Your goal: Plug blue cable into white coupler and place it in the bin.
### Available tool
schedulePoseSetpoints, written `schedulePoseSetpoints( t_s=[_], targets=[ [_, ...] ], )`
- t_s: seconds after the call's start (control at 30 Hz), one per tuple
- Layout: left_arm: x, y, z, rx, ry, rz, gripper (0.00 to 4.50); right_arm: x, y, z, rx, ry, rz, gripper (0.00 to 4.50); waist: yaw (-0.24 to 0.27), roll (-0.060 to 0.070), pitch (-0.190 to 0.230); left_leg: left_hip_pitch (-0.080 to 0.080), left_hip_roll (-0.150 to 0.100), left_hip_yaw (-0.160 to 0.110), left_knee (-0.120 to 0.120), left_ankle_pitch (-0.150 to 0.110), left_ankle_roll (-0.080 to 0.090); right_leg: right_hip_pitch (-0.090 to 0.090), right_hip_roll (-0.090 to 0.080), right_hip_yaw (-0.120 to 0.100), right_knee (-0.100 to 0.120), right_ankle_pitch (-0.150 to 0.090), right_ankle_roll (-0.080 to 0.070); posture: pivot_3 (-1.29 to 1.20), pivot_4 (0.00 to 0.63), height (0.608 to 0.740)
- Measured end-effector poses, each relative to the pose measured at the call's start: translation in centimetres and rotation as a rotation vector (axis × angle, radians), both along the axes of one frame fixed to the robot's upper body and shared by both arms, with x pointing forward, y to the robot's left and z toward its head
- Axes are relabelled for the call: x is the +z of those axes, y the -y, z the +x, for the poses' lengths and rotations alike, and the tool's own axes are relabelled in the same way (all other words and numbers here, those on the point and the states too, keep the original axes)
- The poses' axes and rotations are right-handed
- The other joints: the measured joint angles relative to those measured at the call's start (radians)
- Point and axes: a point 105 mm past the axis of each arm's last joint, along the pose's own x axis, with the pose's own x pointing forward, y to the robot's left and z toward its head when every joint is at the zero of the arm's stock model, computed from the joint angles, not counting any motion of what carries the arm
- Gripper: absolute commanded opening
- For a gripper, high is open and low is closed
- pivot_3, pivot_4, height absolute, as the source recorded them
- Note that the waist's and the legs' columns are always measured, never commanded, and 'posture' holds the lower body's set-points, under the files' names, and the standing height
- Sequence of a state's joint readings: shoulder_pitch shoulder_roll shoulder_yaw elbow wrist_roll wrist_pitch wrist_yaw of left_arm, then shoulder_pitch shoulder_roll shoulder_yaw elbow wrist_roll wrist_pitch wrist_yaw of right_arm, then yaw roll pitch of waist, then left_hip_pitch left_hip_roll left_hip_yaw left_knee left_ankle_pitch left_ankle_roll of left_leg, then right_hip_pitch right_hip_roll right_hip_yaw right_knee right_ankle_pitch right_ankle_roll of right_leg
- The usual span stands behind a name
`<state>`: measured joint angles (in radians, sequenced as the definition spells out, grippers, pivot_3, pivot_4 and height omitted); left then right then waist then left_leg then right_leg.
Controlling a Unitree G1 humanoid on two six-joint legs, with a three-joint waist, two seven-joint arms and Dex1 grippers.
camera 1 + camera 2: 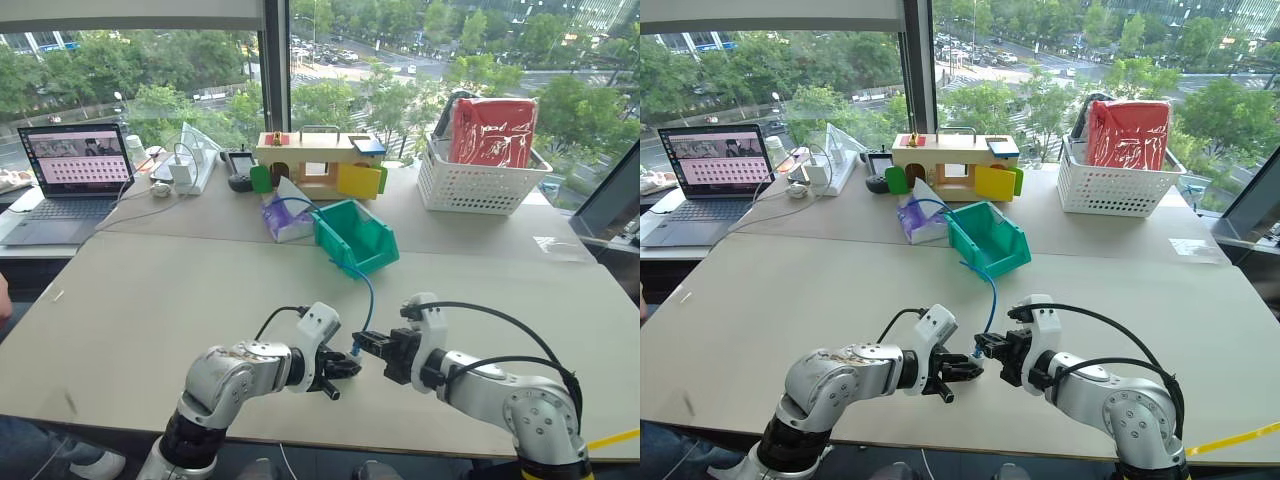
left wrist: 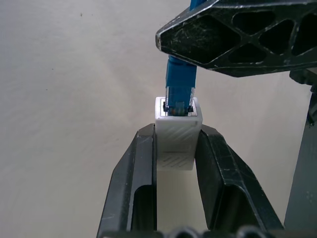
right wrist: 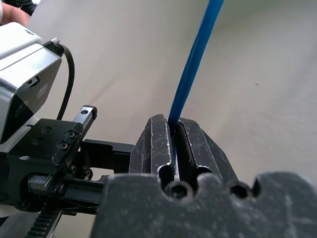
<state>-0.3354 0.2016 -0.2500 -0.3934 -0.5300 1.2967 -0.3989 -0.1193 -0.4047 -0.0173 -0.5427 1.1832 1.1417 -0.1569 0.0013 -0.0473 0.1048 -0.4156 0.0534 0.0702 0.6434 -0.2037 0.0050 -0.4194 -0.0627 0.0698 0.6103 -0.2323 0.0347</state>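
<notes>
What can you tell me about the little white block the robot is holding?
The white coupler is a tiny plastic block with fine ridged lines on its face. The left gripper clamps it between two black fingers, held above the table. The blue cable has its clear plug sitting in the coupler's socket, and the right gripper pinches that cable just behind.

Head stereo pair looks forward and down over both arms, across the table (image 1: 150, 300) to the windows; both eyes share the same scene, slightly offset. Left wrist cam sits very close, looking along its fingers (image 2: 133, 168) at the coupler (image 2: 177, 131) and cable (image 2: 181, 79) over bare tabletop. Right wrist cam, equally close, looks along its fingers (image 3: 153, 144); the other arm's gripper (image 3: 94, 148) probably shows at its edge.
</notes>
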Motion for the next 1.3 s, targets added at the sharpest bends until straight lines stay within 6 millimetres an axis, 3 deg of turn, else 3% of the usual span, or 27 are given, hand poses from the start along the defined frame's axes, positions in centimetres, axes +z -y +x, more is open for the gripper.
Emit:
schedulePoseSetpoints(
  t_s=[0.27,0.67,1.07,1.3],
  targets=[
    [-0.1,0.6,0.3,-0.006,-0.015,-0.005,0.62,0.1,0.4,0.4,0.081,0.07,-0.173,0.0,0.002,0.0,0.0,0.001,-0.004,-0.006,0.0,0.0,0.001,0.002,-0.002,-0.001,-0.001,-0.002,0.003,0.0,0.15,0.74],
    [-0.2,1.3,0.4,0.014,-0.026,-0.017,0.62,-0.1,1.2,0.3,0.035,0.029,-0.063,0.0,0.007,0.0,0.001,0.002,-0.007,-0.009,0.0,0.001,0.002,0.007,-0.009,-0.002,-0.003,-0.004,0.006,0.0,0.15,0.74],
    [-0.2,2.5,-0.2,-0.02,-0.037,-0.031,0.62,0.3,2.8,-0.3,0.15,0.016,-0.094,0.0,0.012,0.0,0.001,-0.001,-0.013,-0.012,0.0,-0.003,0.01,0.015,-0.016,-0.006,-0.016,-0.003,0.004,0.0,0.15,0.74],
    [-0.1,2.5,-0.1,-0.018,-0.032,-0.028,0.62,0.2,2.5,0.1,0.144,0.015,-0.083,0.0,0.011,0.0,0.001,-0.003,-0.015,-0.013,0.0,-0.004,0.013,0.016,-0.017,-0.006,-0.016,-0.003,0.005,0.0,0.15,0.74]
  ],
)
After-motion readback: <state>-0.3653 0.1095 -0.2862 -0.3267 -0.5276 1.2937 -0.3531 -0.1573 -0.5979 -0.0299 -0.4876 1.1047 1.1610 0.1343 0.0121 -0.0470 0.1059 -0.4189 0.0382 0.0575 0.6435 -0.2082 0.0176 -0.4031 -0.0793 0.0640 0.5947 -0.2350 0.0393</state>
